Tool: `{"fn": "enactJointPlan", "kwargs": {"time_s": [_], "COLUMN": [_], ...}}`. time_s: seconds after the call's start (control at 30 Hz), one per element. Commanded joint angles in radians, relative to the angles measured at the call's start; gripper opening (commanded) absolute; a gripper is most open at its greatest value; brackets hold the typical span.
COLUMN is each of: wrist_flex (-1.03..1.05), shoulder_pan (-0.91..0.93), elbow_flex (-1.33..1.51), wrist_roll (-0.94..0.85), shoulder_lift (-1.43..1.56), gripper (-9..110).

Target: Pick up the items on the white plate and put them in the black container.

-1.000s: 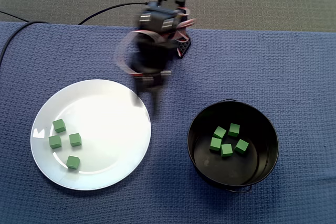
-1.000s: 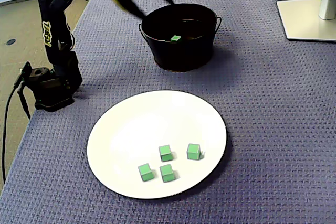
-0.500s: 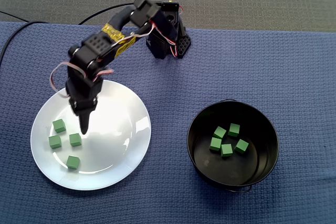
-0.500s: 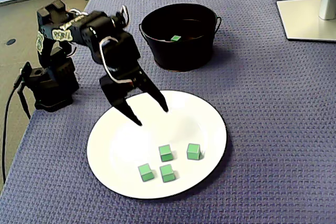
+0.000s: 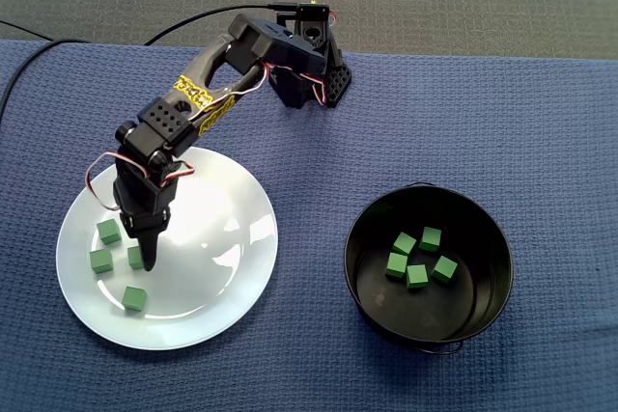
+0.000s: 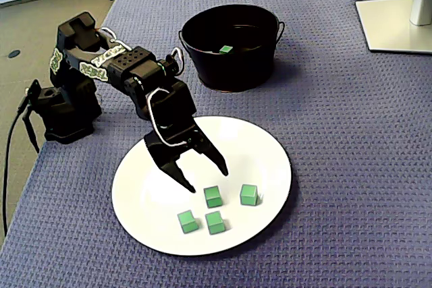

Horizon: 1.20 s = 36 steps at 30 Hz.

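Green cubes (image 6: 249, 194), four in all, are seen grouped on the white plate (image 6: 263, 146) in a fixed view. The gripper (image 6: 206, 179) is poised just above them, its fingers spread apart with nothing gripped. Five further cubes (image 5: 417, 275) are shown inside the black container (image 5: 488, 238).

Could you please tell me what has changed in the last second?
The black end effector swung over to the round white plate and came down, open, close to the four small green cubes. It has gripped nothing. Those cubes and the five green cubes in the container have not moved.
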Motion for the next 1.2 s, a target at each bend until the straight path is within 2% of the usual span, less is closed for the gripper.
{"fn": "enactJointPlan", "kwargs": {"time_s": [0.0,0.33,0.53,0.63,0.8,1.03,1.17], "wrist_flex": [-0.06,-0.089,-0.097,-0.097,-0.08,0.091,0.259], "shoulder_pan": [0.023,0.021,0.015,0.018,0.04,0.012,-0.163], "elbow_flex": [-0.026,-0.034,-0.041,-0.067,-0.124,-0.414,-0.601], "wrist_roll": [-0.026,-0.023,-0.014,-0.009,0.011,0.377,0.503], "shoulder_lift": [-0.009,-0.067,-0.072,-0.077,-0.064,0.195,0.388], "gripper": [21,17,9,0,0,0,0]}}
